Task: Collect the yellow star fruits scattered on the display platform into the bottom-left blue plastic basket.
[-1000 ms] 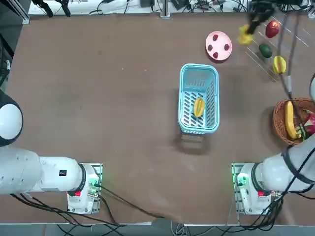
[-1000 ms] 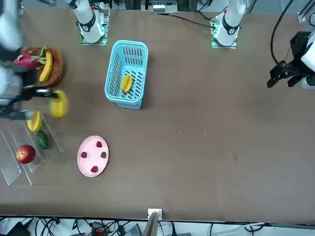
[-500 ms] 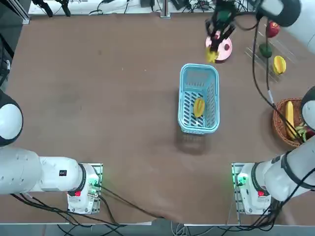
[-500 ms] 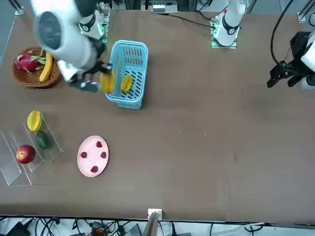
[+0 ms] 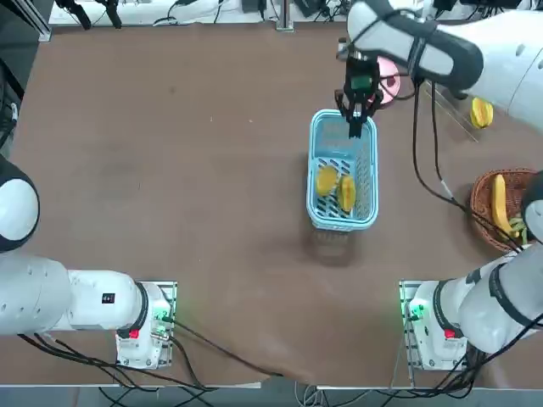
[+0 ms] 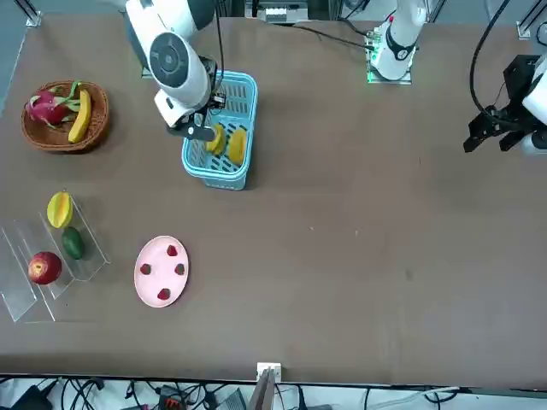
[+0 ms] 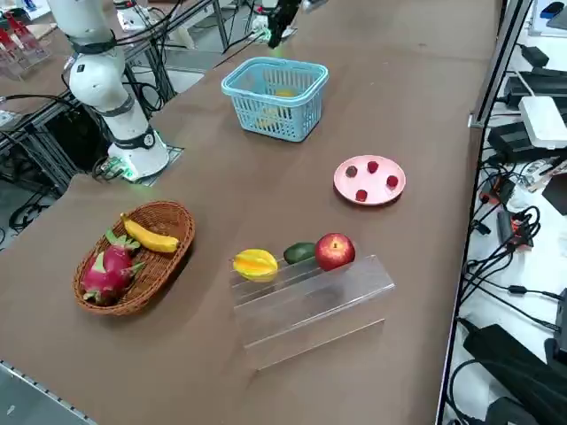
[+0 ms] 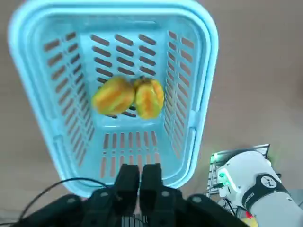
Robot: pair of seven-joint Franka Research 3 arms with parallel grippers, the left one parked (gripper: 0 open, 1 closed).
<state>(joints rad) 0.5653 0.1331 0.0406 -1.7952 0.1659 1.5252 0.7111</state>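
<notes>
Directions follow the top view, with 12 o'clock away from the arm bases. The right arm reaches in from 3 o'clock; its gripper (image 8: 139, 182) points downward over the 12 o'clock end of the blue plastic basket (image 5: 319, 209). The fingers stand slightly apart, nothing between them. Two star fruits (image 8: 113, 96) (image 8: 149, 98) lie side by side on the basket floor; the 4 o'clock one has its long axis along 12–6, the other lies oblique to it. A third star fruit (image 5: 481, 113) sits on the display platform (image 7: 310, 305), at 2 o'clock from the basket, long axis near 12–6. Count: three star fruits, one apple (image 7: 335, 251), one green fruit (image 7: 299, 252), one banana (image 7: 151, 236), one dragon fruit (image 7: 108, 272), four berries (image 6: 163, 294) on one pink plate (image 6: 154, 275), one wicker basket (image 7: 131, 302).
</notes>
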